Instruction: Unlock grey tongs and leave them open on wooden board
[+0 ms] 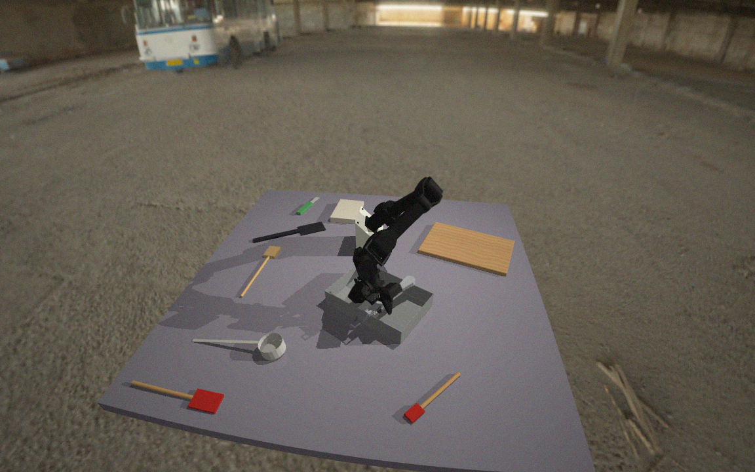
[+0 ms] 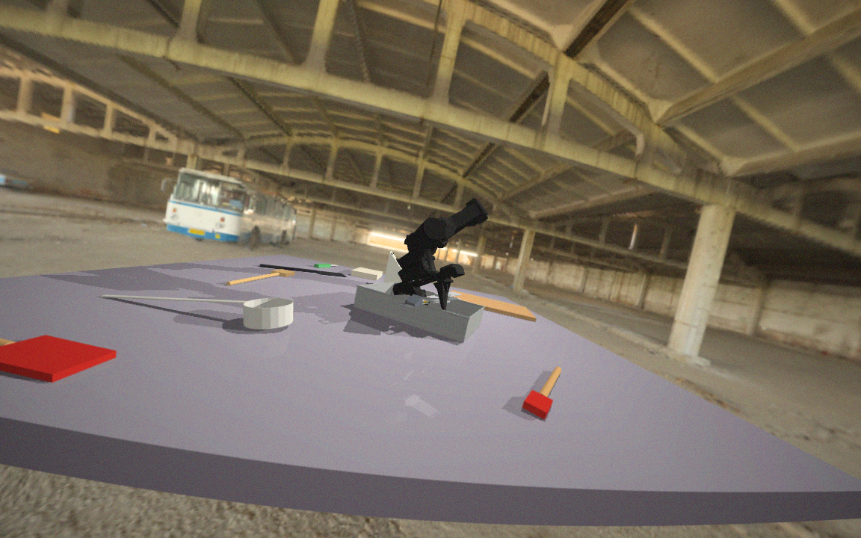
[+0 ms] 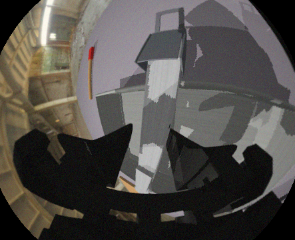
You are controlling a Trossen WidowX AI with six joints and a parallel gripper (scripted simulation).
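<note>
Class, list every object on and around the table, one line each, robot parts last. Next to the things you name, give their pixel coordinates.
tongs [image 3: 158, 110]: one, grey, across the tin
roasting tin [image 1: 388, 330] [image 2: 413, 319]: one, grey, mid-table
wooden board [image 1: 466, 248] [image 2: 497, 306]: one, brown, right
red-headed tools: two, wooden handles, near edge
ladle [image 1: 271, 346] [image 2: 267, 314]: one, whitish, left
wooden-handled tool [image 1: 271, 252]: one, tan, left
black spatula [image 1: 310, 229]: one, far left
green-handled tool [image 1: 305, 208]: one, far left
block [image 1: 347, 211] [image 2: 366, 273]: one, cream, far side
bus [image 1: 177, 38] [image 2: 206, 207]: one, white-blue, behind
arm: one, black, over tin
gripper [image 3: 148, 127]: one, black, astride tongs

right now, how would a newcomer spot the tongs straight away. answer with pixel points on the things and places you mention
On the purple table, find the grey roasting tin [image 1: 400, 328] [image 2: 413, 320]. The grey tongs [image 1: 410, 285] [image 3: 158, 110] lie across it, under the black arm's fingers. Unlike the saucepan-like ladle [image 1: 271, 346] [image 2: 267, 314], they have no round cup.
</note>
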